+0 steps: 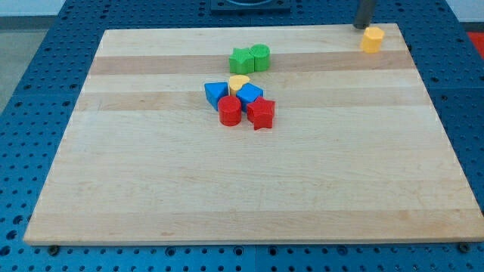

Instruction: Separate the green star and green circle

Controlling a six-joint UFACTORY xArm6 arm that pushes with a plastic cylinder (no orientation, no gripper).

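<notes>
On our wooden board [249,189], star [242,60] and circle [261,57] touch. Our tip [362,26], bare, holding nothing, sits well right, beside the yellow block [371,39].

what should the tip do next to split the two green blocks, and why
Probably sweep my tip toward the view's left and slightly down, toward the green pair. It sits at the board's top right beside the yellow block, far from the green star and green circle, which touch side by side.

Camera view: one raised camera, angled down across the wooden board [249,189] from its near edge.
Range: whole board framed, my tip [361,26] at the view's top right.
</notes>
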